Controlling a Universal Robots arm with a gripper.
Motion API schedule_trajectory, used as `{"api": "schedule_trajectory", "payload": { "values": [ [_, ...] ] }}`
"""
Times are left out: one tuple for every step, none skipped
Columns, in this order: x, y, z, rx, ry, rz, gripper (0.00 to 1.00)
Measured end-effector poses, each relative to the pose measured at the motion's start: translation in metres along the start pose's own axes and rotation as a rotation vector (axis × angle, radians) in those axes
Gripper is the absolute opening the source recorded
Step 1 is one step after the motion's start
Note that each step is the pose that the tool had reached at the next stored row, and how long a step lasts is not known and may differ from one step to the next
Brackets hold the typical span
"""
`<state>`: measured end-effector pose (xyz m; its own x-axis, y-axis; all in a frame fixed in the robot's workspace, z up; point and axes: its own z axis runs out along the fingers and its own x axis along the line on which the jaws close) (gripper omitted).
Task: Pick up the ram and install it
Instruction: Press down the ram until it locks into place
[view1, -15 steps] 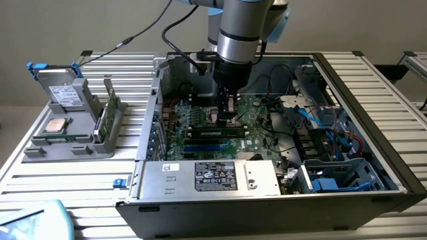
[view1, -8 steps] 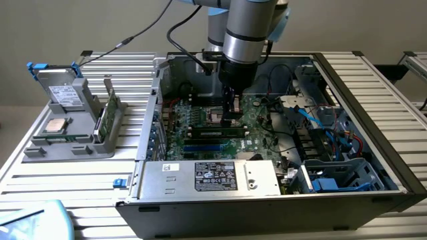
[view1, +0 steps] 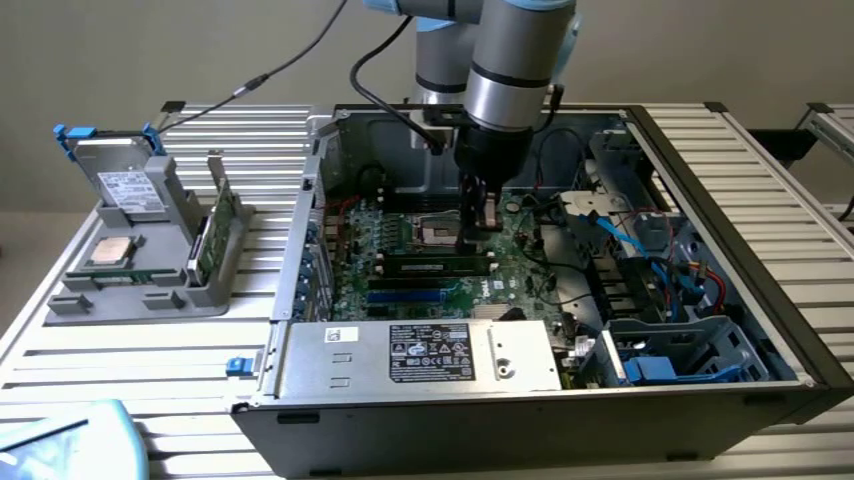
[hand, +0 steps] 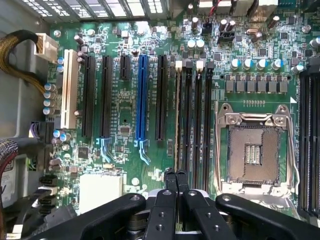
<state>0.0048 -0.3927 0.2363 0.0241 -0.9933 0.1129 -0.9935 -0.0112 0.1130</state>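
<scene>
The ram (view1: 430, 266) lies seated in a memory slot of the motherboard (view1: 400, 240) inside the open computer case, a dark stick with a pale label. In the wrist view the ram (hand: 178, 115) shows edge-on as a thin pale line in the slot nearest the black expansion slots. My gripper (view1: 477, 236) points straight down over the ram's end on the exterior view's right. Seen from the wrist, my gripper (hand: 175, 174) is shut, fingertips together with nothing between them, right over the stick's top edge. Whether they touch it I cannot tell.
An open processor socket (hand: 252, 150) sits beside the memory slots. The power supply (view1: 420, 355) fills the case's front; cables and a drive cage (view1: 667, 350) crowd the exterior view's right. Outside, a grey rack (view1: 134, 290) holds a silver hard drive (view1: 127, 185), a processor chip (view1: 111, 252) and an upright green board (view1: 211, 225).
</scene>
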Motion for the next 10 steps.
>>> {"api": "schedule_trajectory", "payload": {
  "values": [
    [0.000,-0.0002,0.0019,0.0001,-0.0002,0.000,0.10],
    [-0.001,-0.0004,0.0037,0.0001,-0.0002,0.000,0.10],
    [-0.001,-0.0006,0.0055,0.0000,-0.0001,0.000,0.10],
    [-0.001,-0.0008,0.0073,0.0001,-0.0002,0.000,0.10],
    [-0.001,-0.0010,0.0090,0.0000,0.0002,0.000,0.10],
    [-0.002,-0.0012,0.0104,-0.0003,0.0010,0.000,0.10],
    [-0.002,-0.0013,0.0119,-0.0006,0.0013,0.000,0.10],
    [-0.002,-0.0014,0.0130,-0.0007,0.0012,0.000,0.10],
    [-0.002,-0.0015,0.0135,-0.0004,0.0007,0.000,0.10],
    [-0.002,-0.0015,0.0135,-0.0002,0.0005,0.000,0.10]
  ]
}}
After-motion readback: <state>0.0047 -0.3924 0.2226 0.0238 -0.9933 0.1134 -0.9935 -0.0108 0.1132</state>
